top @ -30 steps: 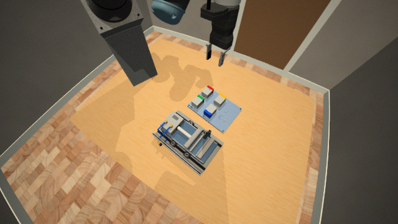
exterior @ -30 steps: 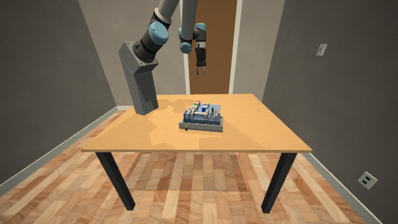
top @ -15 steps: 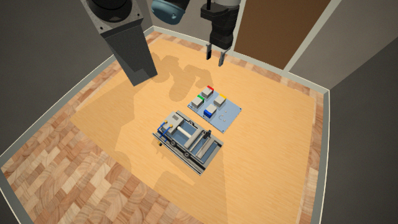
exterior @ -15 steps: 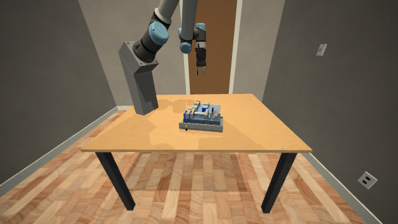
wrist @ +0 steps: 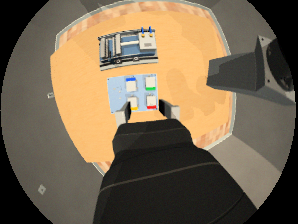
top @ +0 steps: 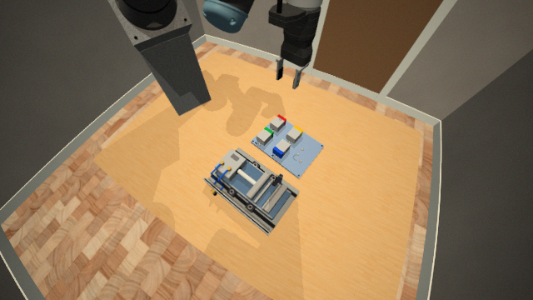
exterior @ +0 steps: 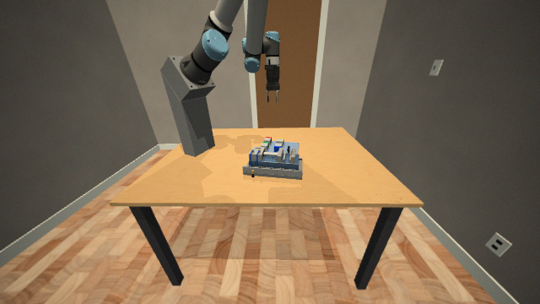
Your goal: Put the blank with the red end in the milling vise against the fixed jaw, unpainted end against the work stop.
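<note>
The blank with the red end (top: 277,122) lies on the blue plate (top: 291,147), at its far corner, with the red end pointing away from the vise. It also shows in the wrist view (wrist: 152,103) and in the exterior view (exterior: 267,139). The milling vise (top: 251,188) stands in front of the plate, jaws apart and nothing between them. Its hose-side block (top: 231,163) is at the left, and the work stop (top: 277,180) is at the right side. My gripper (top: 287,77) is open and empty, high above the table beyond the plate. It also shows in the exterior view (exterior: 272,98).
Three other blanks lie on the plate: green end (top: 265,135), yellow end (top: 295,132), blue end (top: 281,147). The robot's grey pedestal (top: 175,62) rises at the table's far left. A door (exterior: 291,63) is behind the table.
</note>
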Available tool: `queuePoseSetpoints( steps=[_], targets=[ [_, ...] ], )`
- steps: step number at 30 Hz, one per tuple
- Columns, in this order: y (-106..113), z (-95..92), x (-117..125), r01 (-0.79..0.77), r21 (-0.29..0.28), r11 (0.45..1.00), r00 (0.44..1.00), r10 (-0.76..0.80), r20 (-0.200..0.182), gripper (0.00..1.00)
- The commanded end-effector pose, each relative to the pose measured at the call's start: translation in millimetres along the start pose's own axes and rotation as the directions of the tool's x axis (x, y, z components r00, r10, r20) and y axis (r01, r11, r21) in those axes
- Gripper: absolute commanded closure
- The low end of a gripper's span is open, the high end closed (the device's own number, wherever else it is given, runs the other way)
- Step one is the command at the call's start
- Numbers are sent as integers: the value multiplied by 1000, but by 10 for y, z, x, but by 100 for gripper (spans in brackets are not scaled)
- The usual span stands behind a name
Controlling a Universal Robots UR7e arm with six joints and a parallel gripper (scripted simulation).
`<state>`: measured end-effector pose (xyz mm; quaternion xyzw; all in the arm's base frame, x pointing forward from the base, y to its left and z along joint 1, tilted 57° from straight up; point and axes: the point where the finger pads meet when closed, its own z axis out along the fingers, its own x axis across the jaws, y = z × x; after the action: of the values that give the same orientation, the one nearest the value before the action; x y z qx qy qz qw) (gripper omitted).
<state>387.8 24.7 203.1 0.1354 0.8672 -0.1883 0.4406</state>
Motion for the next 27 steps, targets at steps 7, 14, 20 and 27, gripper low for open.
queuePoseSetpoints(
  steps=[7,14,20,27],
  targets=[
    [1,-2,-2,0,0,1000,1000,0,1,0],
    [47,187,45,-2,0,1000,1000,2,0,0],
    [116,470,116,-6,0,1000,1000,6,0,0],
    [116,470,116,-6,0,1000,1000,6,0,0]
  ],
)
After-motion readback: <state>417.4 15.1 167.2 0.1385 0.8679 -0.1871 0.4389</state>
